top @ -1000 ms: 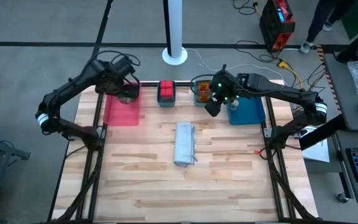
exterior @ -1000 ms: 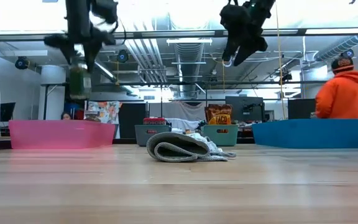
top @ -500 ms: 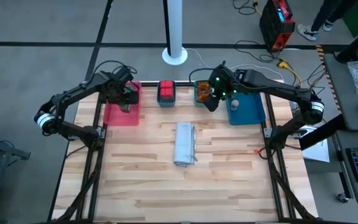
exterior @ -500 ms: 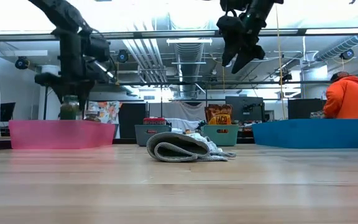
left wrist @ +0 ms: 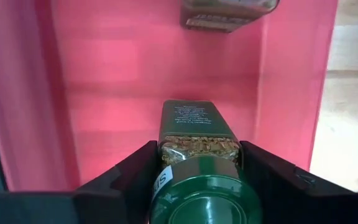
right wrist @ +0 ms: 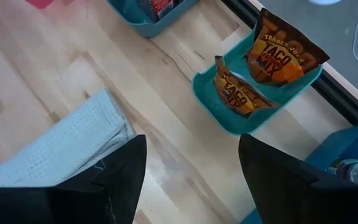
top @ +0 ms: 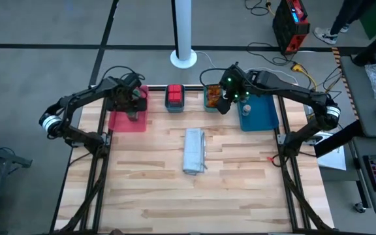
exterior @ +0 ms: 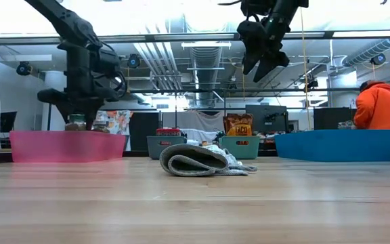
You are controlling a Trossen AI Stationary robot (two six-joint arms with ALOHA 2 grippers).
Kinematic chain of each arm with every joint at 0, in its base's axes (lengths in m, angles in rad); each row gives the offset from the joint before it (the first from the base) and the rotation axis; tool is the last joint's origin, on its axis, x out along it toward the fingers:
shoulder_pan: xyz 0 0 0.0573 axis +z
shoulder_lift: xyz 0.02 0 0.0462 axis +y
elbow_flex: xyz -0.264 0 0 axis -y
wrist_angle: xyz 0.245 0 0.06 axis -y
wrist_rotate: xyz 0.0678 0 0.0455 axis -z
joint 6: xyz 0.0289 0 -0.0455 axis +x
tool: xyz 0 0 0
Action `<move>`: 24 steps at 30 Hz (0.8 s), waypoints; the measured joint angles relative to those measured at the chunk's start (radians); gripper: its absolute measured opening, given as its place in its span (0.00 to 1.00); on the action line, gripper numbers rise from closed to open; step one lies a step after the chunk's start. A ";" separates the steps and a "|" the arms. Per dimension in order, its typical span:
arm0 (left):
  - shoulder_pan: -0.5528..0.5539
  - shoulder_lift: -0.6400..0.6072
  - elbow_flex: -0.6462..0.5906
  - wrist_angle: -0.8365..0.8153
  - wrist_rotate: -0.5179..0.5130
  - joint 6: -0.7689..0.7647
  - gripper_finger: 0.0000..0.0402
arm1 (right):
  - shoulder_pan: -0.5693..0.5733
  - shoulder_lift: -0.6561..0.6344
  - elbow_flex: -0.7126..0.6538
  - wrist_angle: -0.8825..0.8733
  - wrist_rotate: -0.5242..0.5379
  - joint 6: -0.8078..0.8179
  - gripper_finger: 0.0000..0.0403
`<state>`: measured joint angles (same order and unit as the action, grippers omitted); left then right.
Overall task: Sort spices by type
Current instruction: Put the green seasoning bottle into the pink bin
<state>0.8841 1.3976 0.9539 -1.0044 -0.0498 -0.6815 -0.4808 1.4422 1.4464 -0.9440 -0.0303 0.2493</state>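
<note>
Sorting looks nearly finished. Your left gripper (left wrist: 197,180) sits low in the pink tray (top: 119,121), fingers either side of a green-lidded jar (left wrist: 199,155), jar apparently resting on the tray floor; a second jar (left wrist: 229,14) lies further along. Red boxes (top: 174,95) and orange packets (right wrist: 284,53), marked "TACO MIX", are in their small teal trays. Your right gripper (top: 223,104) hangs open, empty, above the packet tray. No loose spices visible on the table (top: 175,189); release remains.

left hand (left wrist: 199,171) lowered, right hand (right wrist: 191,168) still open
</note>
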 joint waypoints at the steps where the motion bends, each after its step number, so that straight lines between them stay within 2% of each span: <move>1: 0.000 0.002 0.000 0.009 0.000 0.003 0.48 | 0.000 0.000 0.000 0.000 0.000 0.000 0.61; 6: 0.000 0.003 -0.001 0.016 -0.012 -0.005 0.51 | -0.004 0.000 0.000 0.000 -0.001 -0.001 0.65; 13: 0.000 0.000 0.018 0.007 -0.012 -0.001 0.63 | -0.012 0.000 0.000 0.000 -0.004 0.000 0.69; 19: 0.000 -0.002 0.124 -0.103 -0.013 0.056 0.69 | -0.021 0.000 0.000 0.000 -0.006 0.000 0.68; 24: -0.002 -0.003 0.244 -0.258 -0.031 0.159 0.69 | -0.032 0.000 0.001 0.000 -0.007 0.000 0.67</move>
<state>0.8822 1.3950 1.1981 -1.2628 -0.0812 -0.5222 -0.5124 1.4422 1.4475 -0.9440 -0.0378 0.2492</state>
